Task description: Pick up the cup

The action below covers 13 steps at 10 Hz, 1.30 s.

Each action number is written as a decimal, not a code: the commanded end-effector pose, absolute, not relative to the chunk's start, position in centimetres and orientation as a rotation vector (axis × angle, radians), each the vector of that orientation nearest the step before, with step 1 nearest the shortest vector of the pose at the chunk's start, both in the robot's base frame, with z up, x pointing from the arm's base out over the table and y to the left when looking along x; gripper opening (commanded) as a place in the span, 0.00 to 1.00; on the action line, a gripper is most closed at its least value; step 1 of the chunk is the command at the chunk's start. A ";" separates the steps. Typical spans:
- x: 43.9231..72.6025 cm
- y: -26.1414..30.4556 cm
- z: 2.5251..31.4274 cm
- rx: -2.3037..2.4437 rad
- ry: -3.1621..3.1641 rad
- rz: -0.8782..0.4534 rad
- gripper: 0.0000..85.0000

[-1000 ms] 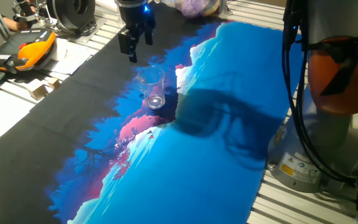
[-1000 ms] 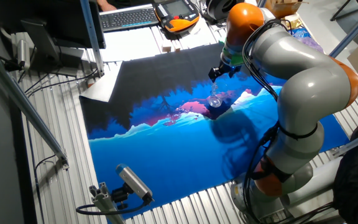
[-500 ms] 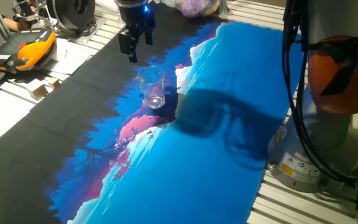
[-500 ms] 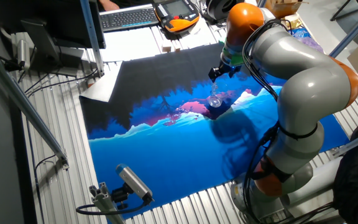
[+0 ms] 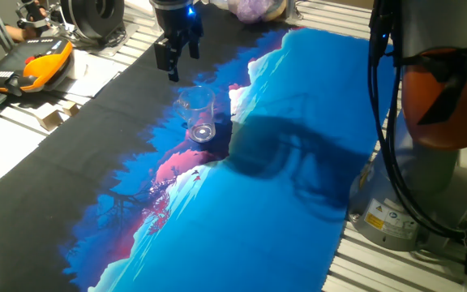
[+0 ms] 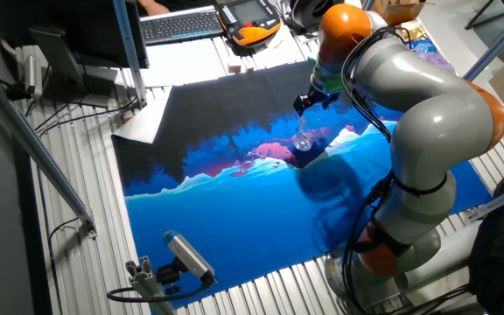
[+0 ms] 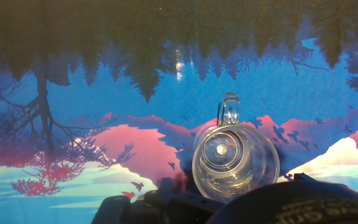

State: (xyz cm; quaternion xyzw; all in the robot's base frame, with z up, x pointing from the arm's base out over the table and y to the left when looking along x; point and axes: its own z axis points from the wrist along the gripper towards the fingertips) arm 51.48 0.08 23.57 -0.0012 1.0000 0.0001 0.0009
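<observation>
The end effector (image 5: 176, 55) hangs above the worktop, up and behind the cup (image 5: 198, 116), with clear air between the two. Its fingers point down and are fully open with nothing between them. Nothing is gripped, that much is plain.

The cup stands upright on the printed mat (image 5: 266, 203), right where the pink hills of the print meet the dark treeline. It sits on its thick round base, mouth up, so a pair of fingers can come down either side of the wall. In the hand view the cup (image 7: 235, 160) shows from above, rim and base as rings one inside the other, and a small clear handle (image 7: 228, 111) juts from the side away from the camera. That handle matters: the fingers probably want to close across the plain walls, not across that side.

From the other fixed view the end effector (image 6: 309, 99) sits just above the cup (image 6: 303, 138), the big grey arm (image 6: 418, 114) arching over from the blue side of the mat. The hand camera has the cup low in its frame and to the right of centre, so my read is that the approach is not yet lined up. I'd judge a small shift over the cup comes first, then the descent. Being clear and light, it could skid or tip if one finger touches first.
</observation>
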 end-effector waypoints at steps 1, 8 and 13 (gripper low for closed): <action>51.5 0.1 23.6 -0.214 3.350 -0.026 0.00; 51.5 0.1 23.6 -0.139 3.343 -0.037 0.00; 51.5 0.1 23.6 -0.050 3.308 -0.072 0.00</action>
